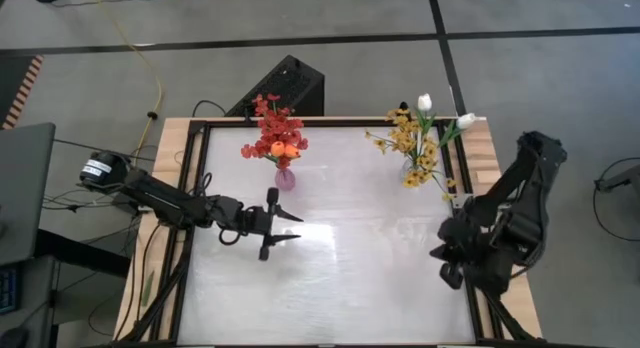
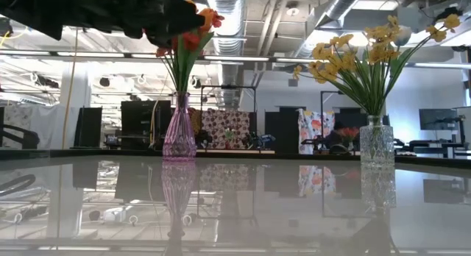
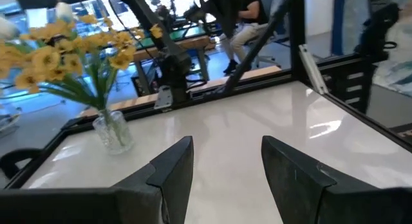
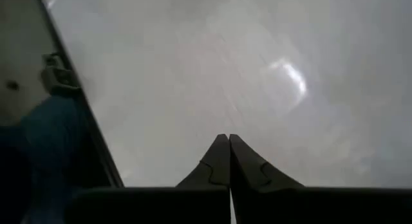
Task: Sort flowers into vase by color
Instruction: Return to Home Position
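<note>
Red and orange flowers are set in the pink vase, yellow and white flowers in the clear vase. They are judged light and bendy, best gripped mid-stem. The left gripper is spread; the right gripper is clenched, empty.

Both arms are matte black, built from chunky rounded joint housings linked by straight tube sections. The left arm looks slim, and a white label wraps its base housing just off the worktop's left edge, where thin dark cables trail away. The right arm, by the worktop's right edge, looks bulkier. The left gripper has two broad, flat black fingers with slanted tips; the right gripper's fingers taper to narrow points above stepped edges.
</note>
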